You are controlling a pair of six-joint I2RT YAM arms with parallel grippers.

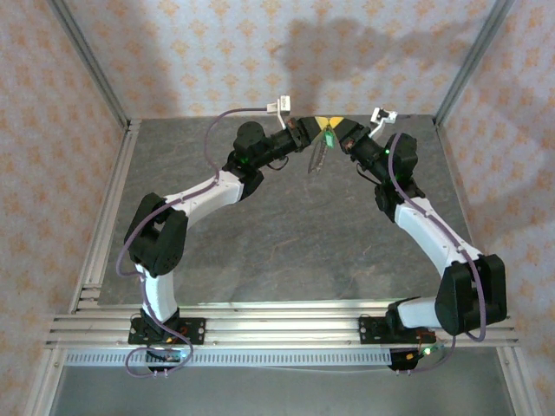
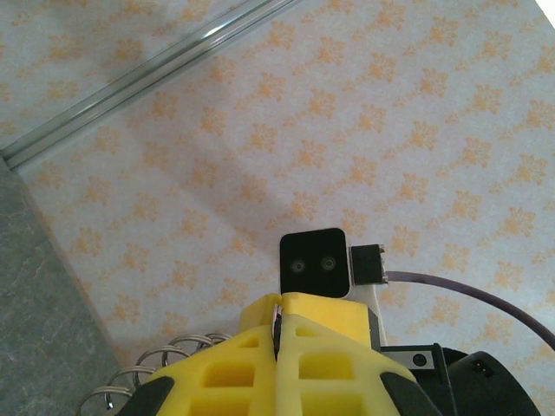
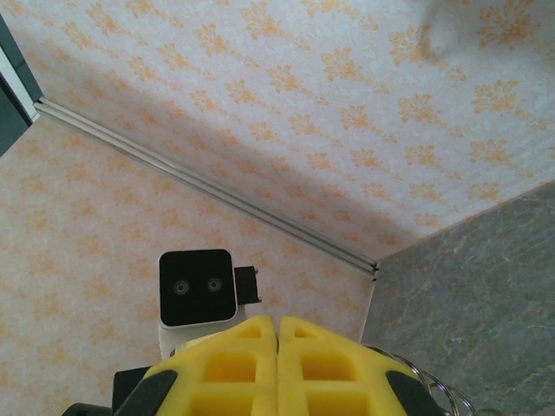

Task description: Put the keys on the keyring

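Left gripper (image 2: pixel 279 305) is pressing its yellow fingers (image 2: pixel 334 351) tight together, and right gripper (image 3: pixel 277 322) is doing the same. Both are hanging high over the grey table (image 1: pixel 286 251), tip to tip, near the back wall (image 1: pixel 260 52).

Seen from the top, the keyring (image 1: pixel 318 158) is dangling down from the spot where the two tips are meeting. The little green key (image 1: pixel 330 136) is sitting right up by that spot too. I cannot tell whether the key is already on.

I am guessing the keyring is being handed from the left gripper to the right now. Next, the left gripper is going to open and let go while the right is keeping hold of the keyring. It is going to need to go slowly, so nothing is dropping.
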